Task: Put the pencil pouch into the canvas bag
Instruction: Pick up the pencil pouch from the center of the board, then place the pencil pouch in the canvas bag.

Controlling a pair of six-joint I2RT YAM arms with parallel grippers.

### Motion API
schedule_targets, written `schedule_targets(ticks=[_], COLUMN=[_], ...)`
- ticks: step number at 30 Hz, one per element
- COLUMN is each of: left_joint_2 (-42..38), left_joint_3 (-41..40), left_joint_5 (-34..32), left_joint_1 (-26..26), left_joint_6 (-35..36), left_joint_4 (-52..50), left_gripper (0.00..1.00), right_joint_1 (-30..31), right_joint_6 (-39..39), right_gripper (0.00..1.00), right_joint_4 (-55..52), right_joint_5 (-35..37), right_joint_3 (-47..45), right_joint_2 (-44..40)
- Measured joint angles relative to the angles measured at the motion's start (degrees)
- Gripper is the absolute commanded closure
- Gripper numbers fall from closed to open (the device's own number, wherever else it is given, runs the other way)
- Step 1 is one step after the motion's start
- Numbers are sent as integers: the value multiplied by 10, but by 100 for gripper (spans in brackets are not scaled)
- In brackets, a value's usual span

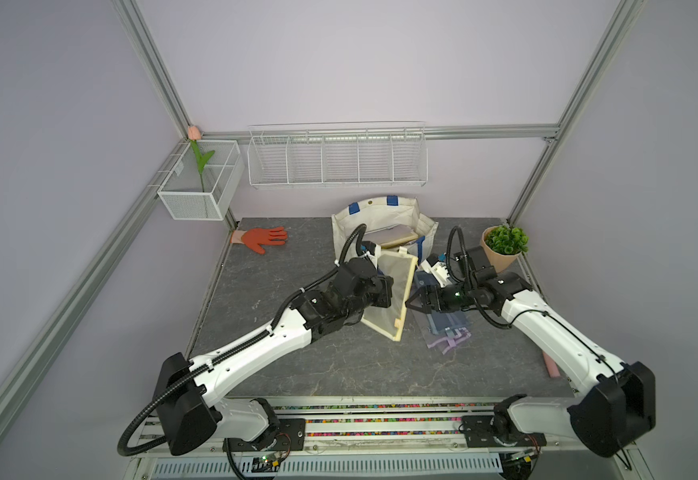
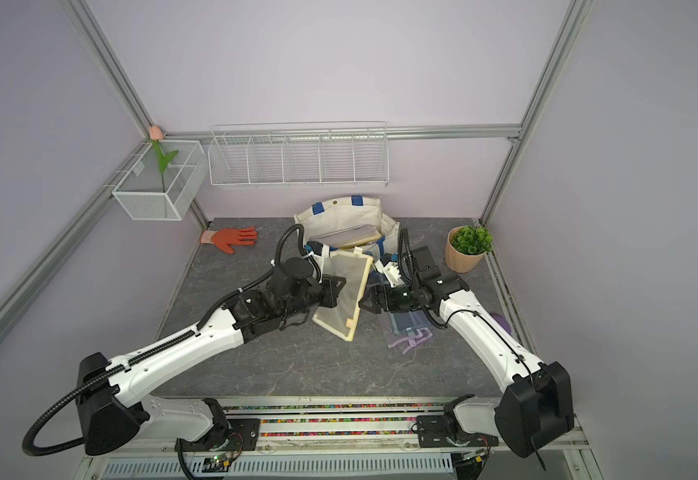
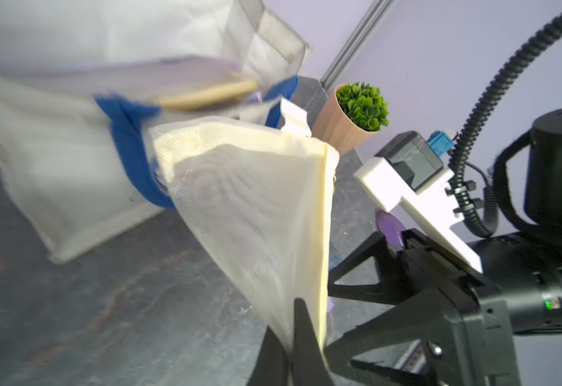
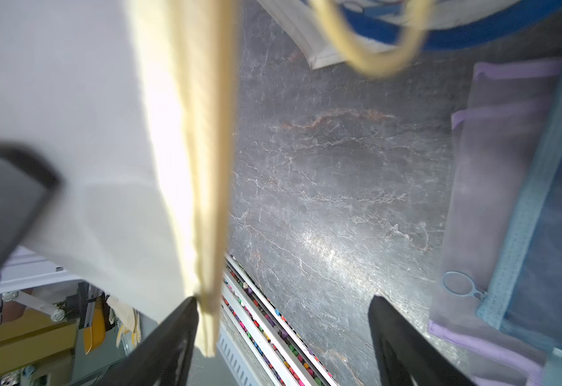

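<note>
The pencil pouch (image 1: 393, 286) (image 2: 347, 291) is a flat cream mesh pouch with a yellowish border, held tilted above the table in front of the canvas bag (image 1: 364, 220) (image 2: 339, 218). My left gripper (image 3: 293, 337) is shut on the pouch's mesh (image 3: 256, 207) near one edge. The right gripper (image 1: 416, 301) (image 4: 283, 300) stands open right beside the pouch's other long edge (image 4: 186, 133); one finger touches that border and nothing lies between the jaws. The bag stands upright at the back, its mouth open, with flat items inside.
A blue mesh pouch and a purple one (image 1: 447, 328) lie on the table under the right arm. A potted plant (image 1: 501, 249) stands back right, an orange glove (image 1: 262, 239) lies back left. Wire baskets (image 1: 335, 158) hang on the wall.
</note>
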Motion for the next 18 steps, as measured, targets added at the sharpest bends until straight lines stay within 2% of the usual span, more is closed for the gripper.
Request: schedule_targets(ticks=[4, 7, 12, 18], left_joint_2=[14, 57, 187, 342], left_joint_3=[94, 186, 370, 534], left_joint_5=[-75, -128, -219, -250], left_joint_1=[6, 18, 29, 41], left_joint_6=[119, 221, 411, 595], left_joint_4=[-81, -107, -89, -47], left_gripper=[100, 100, 100, 100], right_joint_1=[-24, -33, -36, -38], right_joint_6=[0, 0, 0, 0], right_gripper=[17, 17, 17, 17], right_joint_4=[-28, -40, -52, -55], right_joint_5=[18, 24, 27, 28], right_joint_3=[14, 16, 15, 15], right_joint_2=[-17, -21, -20, -20])
